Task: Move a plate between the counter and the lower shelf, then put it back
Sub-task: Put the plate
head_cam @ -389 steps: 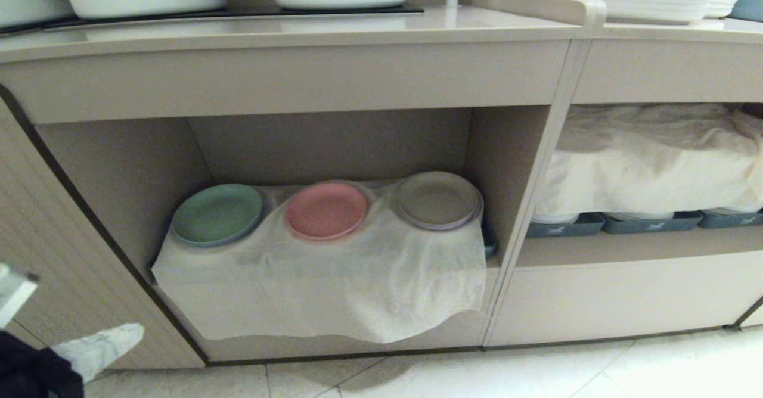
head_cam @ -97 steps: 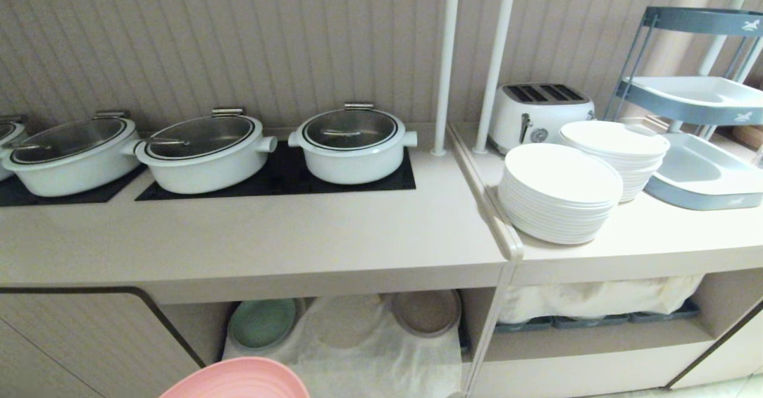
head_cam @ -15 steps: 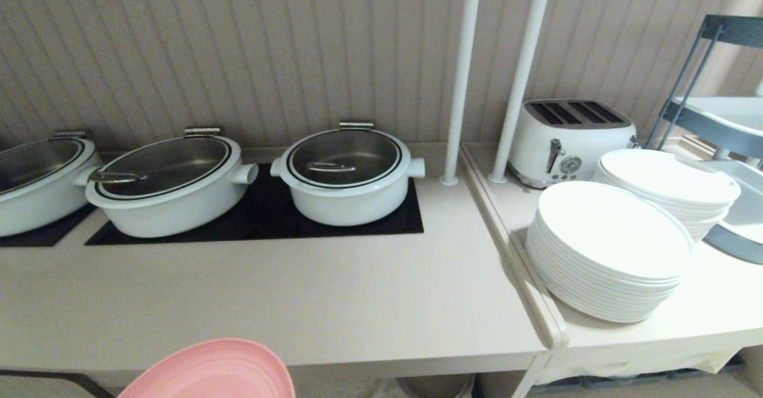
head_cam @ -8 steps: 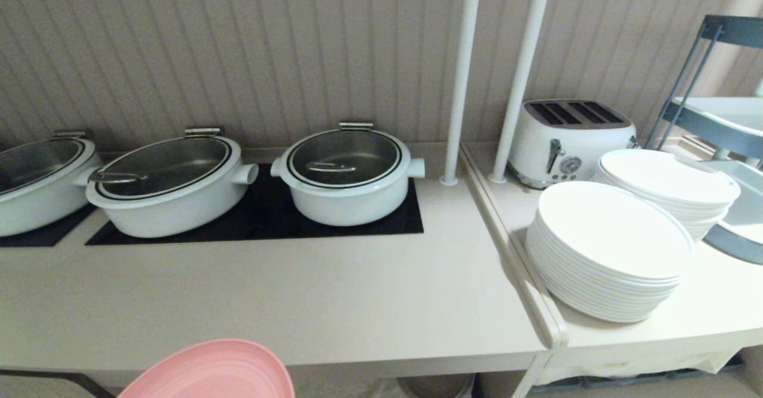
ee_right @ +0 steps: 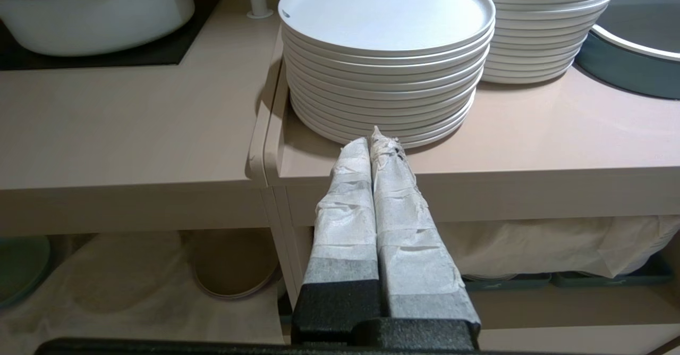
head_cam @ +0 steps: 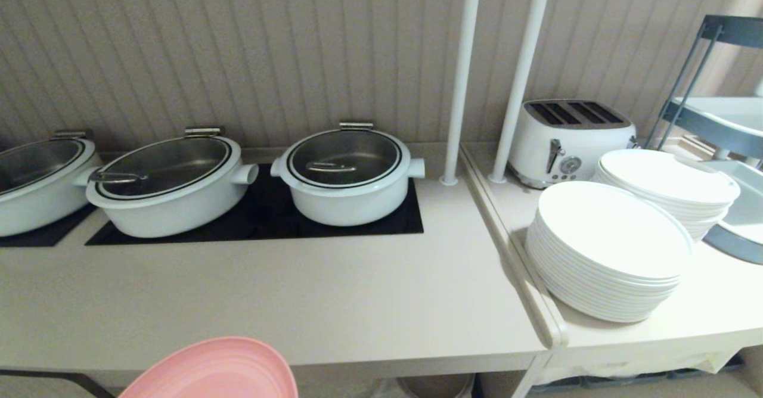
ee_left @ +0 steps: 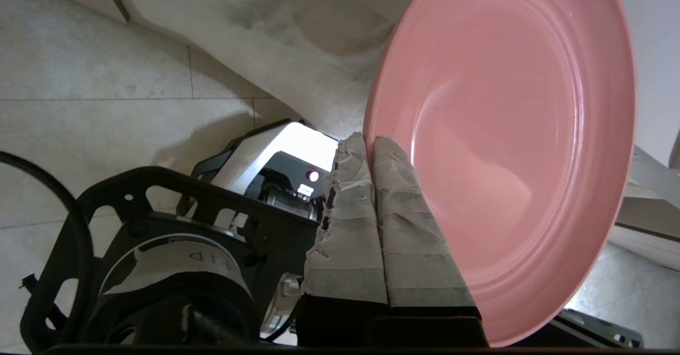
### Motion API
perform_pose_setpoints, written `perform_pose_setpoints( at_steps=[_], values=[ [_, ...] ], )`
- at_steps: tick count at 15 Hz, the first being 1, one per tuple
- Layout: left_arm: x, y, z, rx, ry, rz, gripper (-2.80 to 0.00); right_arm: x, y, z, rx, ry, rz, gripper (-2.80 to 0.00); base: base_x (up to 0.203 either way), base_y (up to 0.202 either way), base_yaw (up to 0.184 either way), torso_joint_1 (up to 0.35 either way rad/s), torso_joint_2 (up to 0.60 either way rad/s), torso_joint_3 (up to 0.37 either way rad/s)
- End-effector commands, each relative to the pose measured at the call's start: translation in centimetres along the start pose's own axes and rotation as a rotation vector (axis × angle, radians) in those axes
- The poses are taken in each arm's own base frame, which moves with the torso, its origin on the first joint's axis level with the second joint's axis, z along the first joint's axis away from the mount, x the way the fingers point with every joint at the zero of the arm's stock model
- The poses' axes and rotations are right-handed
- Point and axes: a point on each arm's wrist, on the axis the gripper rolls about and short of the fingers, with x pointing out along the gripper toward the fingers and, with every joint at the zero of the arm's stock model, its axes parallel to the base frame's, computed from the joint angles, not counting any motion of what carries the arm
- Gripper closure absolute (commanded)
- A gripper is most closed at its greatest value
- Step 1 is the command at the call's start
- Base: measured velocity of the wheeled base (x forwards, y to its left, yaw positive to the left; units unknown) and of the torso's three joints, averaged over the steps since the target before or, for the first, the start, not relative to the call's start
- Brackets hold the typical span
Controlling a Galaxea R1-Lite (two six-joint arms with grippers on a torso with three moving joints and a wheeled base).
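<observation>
Nothing is shifting since a second ago: the plate (head_cam: 214, 369) is hanging just off the counter (head_cam: 286, 302) front edge, barely higher. Three lidded pots (head_cam: 349, 174) are sitting on the black panel (head_cam: 262, 219). The left gripper (ee_left: 370, 143) is pinching the plate's rim tight; it's pink, matte, faintly ringed. The right gripper (ee_right: 373, 138) is closed, empty.

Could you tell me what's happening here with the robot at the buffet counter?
The robot's left tool is shut on the rim of the pink plate, holding it in the air just in front of the counter, not yet set down. The right tool is shut and empty, parked near the white plate stacks. The pots sit untouched.
</observation>
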Motion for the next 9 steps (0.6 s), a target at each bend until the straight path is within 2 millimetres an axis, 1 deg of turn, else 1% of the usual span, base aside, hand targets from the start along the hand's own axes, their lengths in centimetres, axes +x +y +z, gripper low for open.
perform_pose_setpoints(
  at_steps=[1, 6, 9],
  values=[
    [0.4, -0.9, 0.7, -0.002, 0.010, 0.014, 0.00, 0.0, 0.0, 0.0, 0.000, 0.001, 0.001, 0.00, 0.000, 0.000, 0.000, 0.000, 0.00, 0.000],
    [1.9, -3.6, 2.7, 0.007, 0.020, 0.024, 0.00, 0.0, 0.0, 0.0, 0.000, 0.000, 0.001, 0.00, 0.000, 0.000, 0.000, 0.000, 0.00, 0.000],
    [3.1, -5.4, 4.1, 0.011, 0.028, 0.030, 0.00, 0.0, 0.0, 0.0, 0.000, 0.001, 0.001, 0.00, 0.000, 0.000, 0.000, 0.000, 0.00, 0.000]
  ],
)
